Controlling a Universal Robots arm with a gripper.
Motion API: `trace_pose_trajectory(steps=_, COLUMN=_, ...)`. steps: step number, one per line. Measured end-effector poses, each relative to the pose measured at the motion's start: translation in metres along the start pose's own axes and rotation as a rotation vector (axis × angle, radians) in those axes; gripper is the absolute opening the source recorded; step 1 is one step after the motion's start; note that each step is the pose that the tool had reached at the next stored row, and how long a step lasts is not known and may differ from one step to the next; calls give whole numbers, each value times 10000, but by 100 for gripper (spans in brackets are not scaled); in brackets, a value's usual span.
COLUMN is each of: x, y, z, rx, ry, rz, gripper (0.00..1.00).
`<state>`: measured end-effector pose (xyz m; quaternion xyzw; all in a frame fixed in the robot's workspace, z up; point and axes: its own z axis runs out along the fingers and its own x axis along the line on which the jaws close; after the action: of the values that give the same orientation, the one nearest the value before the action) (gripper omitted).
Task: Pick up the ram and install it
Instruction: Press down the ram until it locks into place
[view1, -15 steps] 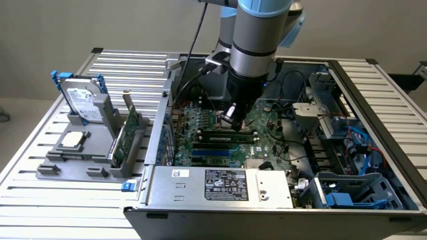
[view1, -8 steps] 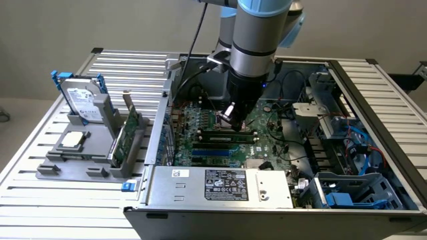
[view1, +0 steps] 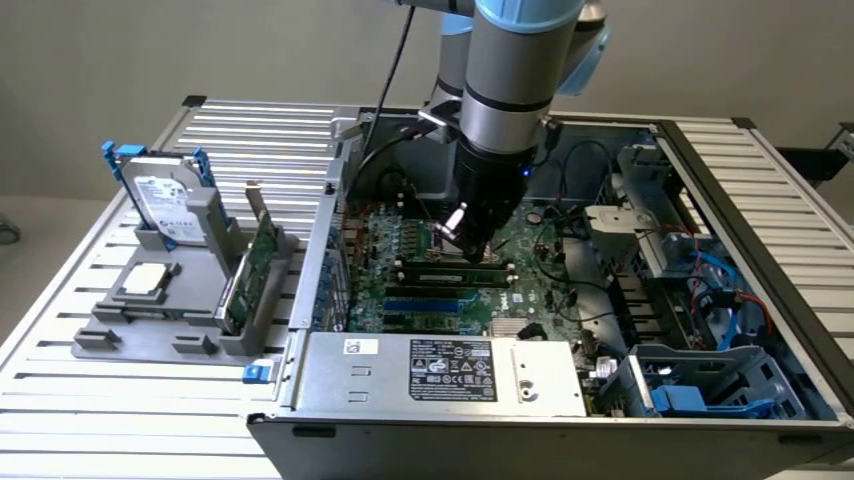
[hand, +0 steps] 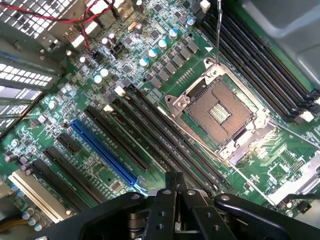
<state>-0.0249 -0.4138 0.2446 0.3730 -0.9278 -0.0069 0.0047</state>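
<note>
The gripper (view1: 467, 240) stands at the centre of the frame, down inside the open computer case (view1: 441, 372), with its jaws drawn fully together. The ram (view1: 467, 268) appears as a long, narrow stick lying along the black memory slots (hand: 165, 135) just under the gripper's tip. The fingers do not pinch its top edge; whether they press on it cannot be told.

The main risk, as I judge it, is uneven seating. If the stick sits a little askew in its slot, a downward push could bend it, leave one end raised with its latch unclosed, or strain the motherboard (view1: 534, 290). The open processor socket (hand: 217, 112) lies right beside the slots, so any sideways slip of the fingers could touch its exposed contacts. The loose cables (view1: 727, 285) at the right of the frame are well apart from the gripper and look harmless.

The case lies on its side on a slatted metal tabletop (view1: 134, 400). At the left of the frame a grey holder (view1: 160, 335) carries a hard drive (view1: 163, 205), a broader green expansion card (view1: 260, 262) standing on edge, and a small square processor chip (view1: 144, 281). Behind everything is a plain pale wall (view1: 200, 50).
</note>
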Motion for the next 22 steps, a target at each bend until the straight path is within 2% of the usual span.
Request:
trace_pose_trajectory(steps=12, x=0, y=0, z=0, rx=37, ry=17, rz=1505, gripper=11)
trace_pose_trajectory(steps=22, x=0, y=0, z=-1, rx=41, ry=8, rz=2835, gripper=11)
